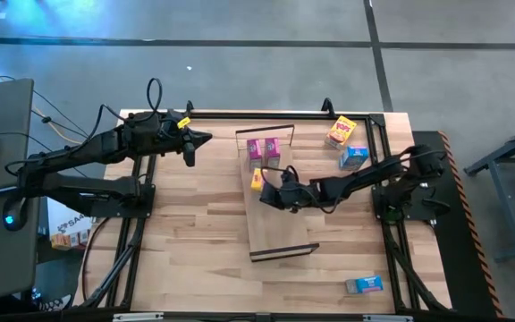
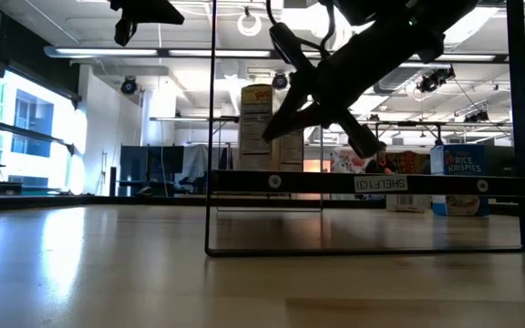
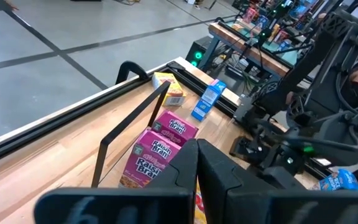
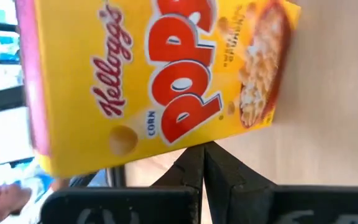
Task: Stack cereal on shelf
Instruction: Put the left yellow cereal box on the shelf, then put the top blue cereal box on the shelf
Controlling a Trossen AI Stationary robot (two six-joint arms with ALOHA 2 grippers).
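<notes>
Shelf (image 1: pixel 280 234) holds two pink boxes (image 1: pixel 263 148) and a yellow box (image 1: pixel 257 179); right hand (image 1: pixel 266 190) pressed together.

Bright ceiling strips and window glare, silhouetted arms low, blurred close yellow box (image 4: pixel 160 81).

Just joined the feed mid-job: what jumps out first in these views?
The right gripper, shut and holding nothing, hangs over the shelf right by a yellow Corn Pops box that fills its wrist view. Two pink Raisin Bran boxes stand side by side at the shelf's far end. The left gripper waits, shut, above the table's far left.
</notes>
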